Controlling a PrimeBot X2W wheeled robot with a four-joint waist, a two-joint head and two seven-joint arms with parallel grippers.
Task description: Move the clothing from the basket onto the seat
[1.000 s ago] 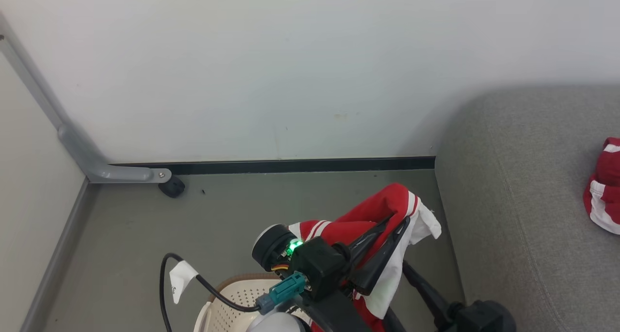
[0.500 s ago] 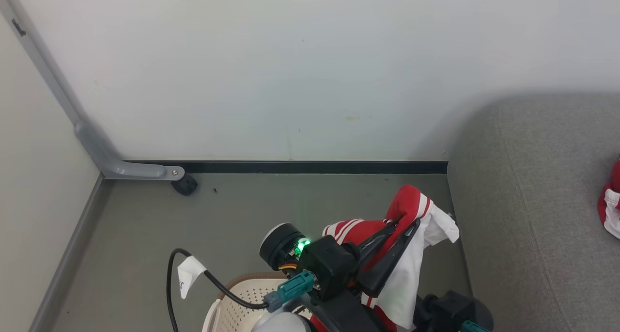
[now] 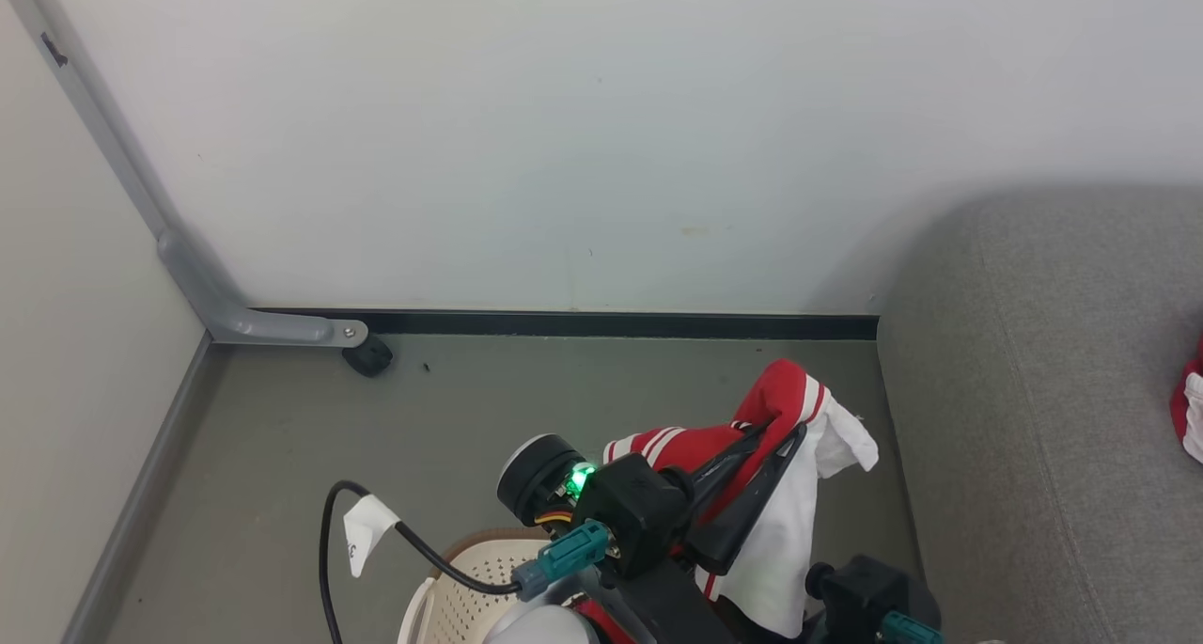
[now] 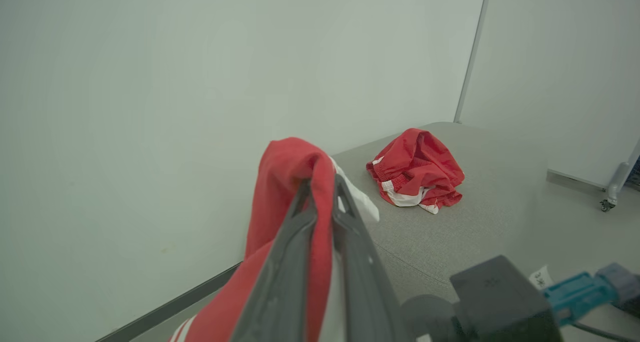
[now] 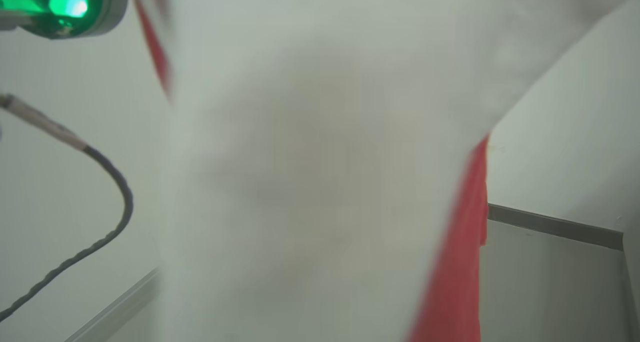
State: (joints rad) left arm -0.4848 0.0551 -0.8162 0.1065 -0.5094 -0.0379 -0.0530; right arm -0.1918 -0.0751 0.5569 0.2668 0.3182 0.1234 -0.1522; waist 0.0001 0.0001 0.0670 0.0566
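Carry stage, I reckoned: left gripper [image 3: 788, 430] clenched soft red white-striped garment [image 3: 776, 392], which needed swinging over grey fabric seat [image 3: 1034, 390]; right gripper [image 3: 874, 595] grip was unclear

The left claw [image 3: 785, 428] holds a red fabric garment with white stripe bands [image 3: 780, 390] up over the grey floor [image 3: 282, 456]. It is above and right of the cream perforated plastic basket [image 3: 451, 597] and just left of the grey upholstered sofa seat [image 3: 1034, 390]. A second red garment [image 4: 417, 165] lies on that seat, farther right. The white wall [image 3: 564, 136] stands behind them all.
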